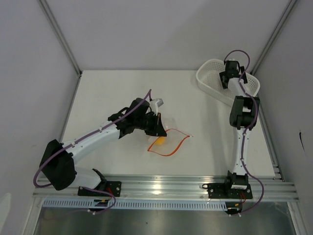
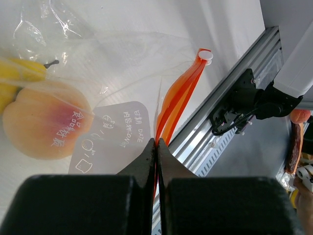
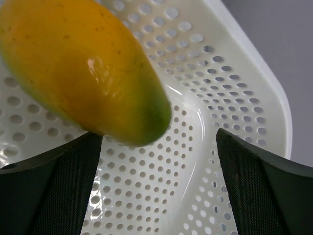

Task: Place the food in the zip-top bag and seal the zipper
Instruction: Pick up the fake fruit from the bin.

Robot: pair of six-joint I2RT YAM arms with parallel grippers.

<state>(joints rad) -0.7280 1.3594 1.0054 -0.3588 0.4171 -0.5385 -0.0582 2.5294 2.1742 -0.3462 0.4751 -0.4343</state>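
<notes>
The clear zip-top bag (image 1: 164, 134) lies mid-table with its red-orange zipper (image 1: 172, 145) curving open toward the front. My left gripper (image 1: 157, 128) is shut on the zipper strip (image 2: 171, 105) at the bag's mouth. Inside the bag the left wrist view shows a peach-orange fruit (image 2: 41, 120) and a yellow piece (image 2: 17, 73); one yellow piece (image 1: 160, 141) shows from above. My right gripper (image 1: 228, 78) is open inside the white basket (image 1: 210, 81), jaws wide apart above the basket floor, with an orange-yellow mango (image 3: 80, 68) with a green tip lying just beyond them, not held.
The white perforated basket's wall (image 3: 244, 73) rises to the right of the right gripper. An aluminium rail (image 1: 166, 188) runs along the table's near edge and also shows in the left wrist view (image 2: 220, 98). Grey walls enclose the table on three sides.
</notes>
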